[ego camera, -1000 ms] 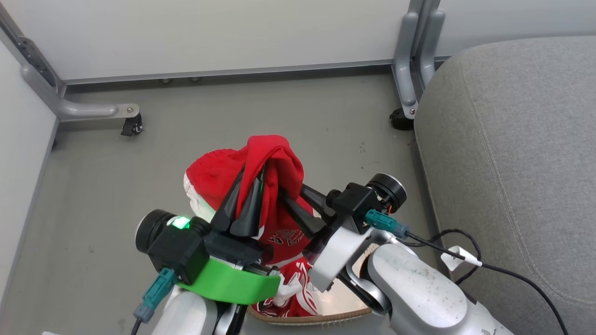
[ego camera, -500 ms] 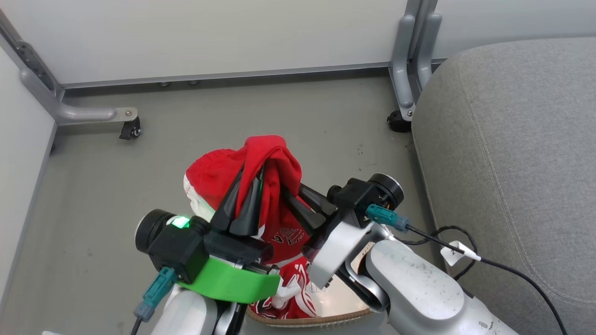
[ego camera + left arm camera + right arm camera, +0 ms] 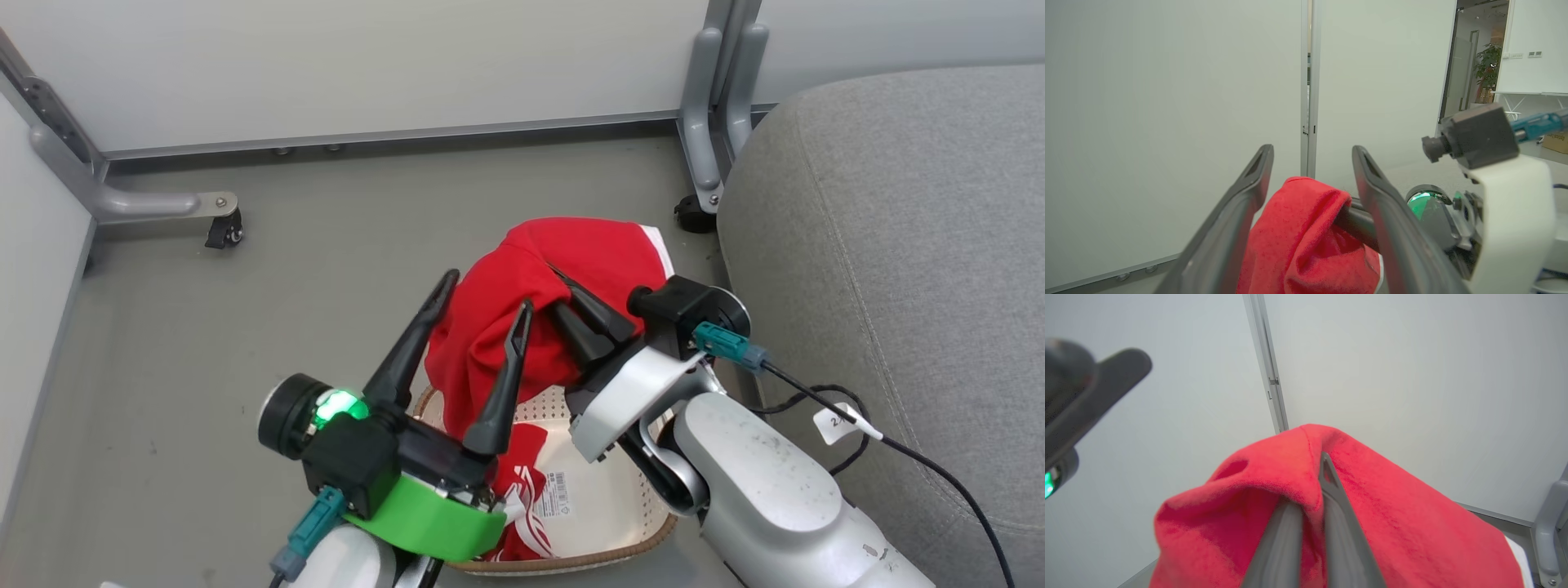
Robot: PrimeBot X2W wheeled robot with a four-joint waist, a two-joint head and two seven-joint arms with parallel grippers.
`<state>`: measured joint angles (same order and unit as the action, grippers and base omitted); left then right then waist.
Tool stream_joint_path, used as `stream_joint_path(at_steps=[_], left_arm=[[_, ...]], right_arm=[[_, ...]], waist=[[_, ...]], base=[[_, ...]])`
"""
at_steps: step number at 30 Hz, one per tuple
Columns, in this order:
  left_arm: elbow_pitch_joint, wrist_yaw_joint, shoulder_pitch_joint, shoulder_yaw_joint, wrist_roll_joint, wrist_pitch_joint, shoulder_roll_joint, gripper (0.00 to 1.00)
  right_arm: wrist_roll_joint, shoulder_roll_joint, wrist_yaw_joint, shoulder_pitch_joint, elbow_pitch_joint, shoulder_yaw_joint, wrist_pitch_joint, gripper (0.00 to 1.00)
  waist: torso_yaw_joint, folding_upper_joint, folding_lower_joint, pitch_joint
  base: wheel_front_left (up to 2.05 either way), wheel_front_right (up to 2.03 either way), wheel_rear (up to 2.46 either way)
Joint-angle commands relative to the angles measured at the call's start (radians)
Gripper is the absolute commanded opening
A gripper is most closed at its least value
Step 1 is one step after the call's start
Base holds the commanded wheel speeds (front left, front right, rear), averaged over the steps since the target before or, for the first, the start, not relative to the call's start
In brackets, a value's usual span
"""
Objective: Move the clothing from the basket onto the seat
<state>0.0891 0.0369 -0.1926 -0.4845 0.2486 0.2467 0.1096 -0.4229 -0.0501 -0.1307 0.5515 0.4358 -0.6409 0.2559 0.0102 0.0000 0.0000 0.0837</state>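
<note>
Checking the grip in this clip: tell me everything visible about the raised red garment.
The red garment is soft, fleecy-looking fabric with white trim at one edge, bunched and draped above the basket. The right gripper is shut on a fold near its top; it also sits between the left gripper's open fingers. Its lower end hangs toward the basket.

Right claw (image 3: 560,291) grips a red garment (image 3: 596,253) above the basket (image 3: 629,490); left claw (image 3: 488,292) spreads wide, seat (image 3: 898,245) alongside.

Probably an office test bay: white partition panels (image 3: 367,65) on castor feet (image 3: 220,233), grey floor (image 3: 343,220), potted plant (image 3: 1488,65) past a far doorway (image 3: 1461,73).
</note>
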Motion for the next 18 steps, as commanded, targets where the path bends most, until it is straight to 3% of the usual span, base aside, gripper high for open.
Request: stream_joint_path(at_steps=[1,18], left_arm=[[-0.009,0.013,0.019,-0.014,0.0,-0.007,0.01,1.0],[-0.089,0.051,0.063,-0.118,-0.024,-0.081,0.081,1.0]], right_arm=[[0.009,-0.001,0.0,-0.008,0.007,0.016,0.006,0.0],[0.034,-0.001,0.0,-0.062,0.052,0.113,0.01,0.0]], waist=[[-0.003,0.0,0.0,-0.001],[-0.102,0.0,0.0,0.02]], base=[[0.0,0.0,0.0],[0.0,0.0,0.0]])
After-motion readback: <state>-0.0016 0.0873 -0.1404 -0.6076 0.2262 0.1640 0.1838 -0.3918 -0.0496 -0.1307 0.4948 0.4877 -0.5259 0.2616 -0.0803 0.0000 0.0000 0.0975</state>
